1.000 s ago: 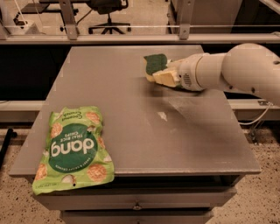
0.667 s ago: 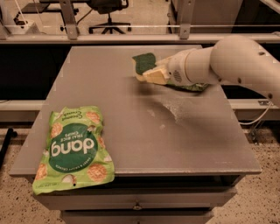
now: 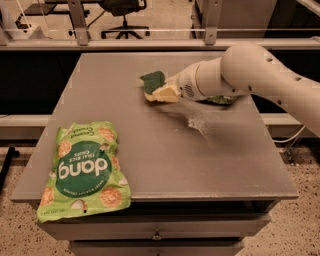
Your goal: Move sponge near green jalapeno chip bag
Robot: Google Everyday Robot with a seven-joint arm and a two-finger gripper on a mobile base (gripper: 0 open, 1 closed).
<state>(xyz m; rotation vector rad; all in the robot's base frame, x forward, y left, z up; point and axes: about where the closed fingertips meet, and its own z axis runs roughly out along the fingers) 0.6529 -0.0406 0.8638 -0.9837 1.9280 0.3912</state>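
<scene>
Nearest to the camera, the large light-green "dang" rice chips bag lies flat at the front left corner of the grey worktop, and its lower end hangs a little over the front edge. It is not the bag I want, so I leave it alone.

Further in, over the back middle of the worktop, my jaws are clamped on the small rectangular sponge with a dark green scouring top and pale yellow foam base. I hold it by the foam part with the green face up and tilted. I judge it is lifted off the surface, so that it does not drag.

Just behind, under my white arm, a small piece of the wrinkly dark green jalapeno chip bag shows; the arm hides most of it. The sponge is at the camera's left of this bag, near but apart. I think what remains is to set it down beside the bag without pushing the bag.

Far behind stands a black office chair.
</scene>
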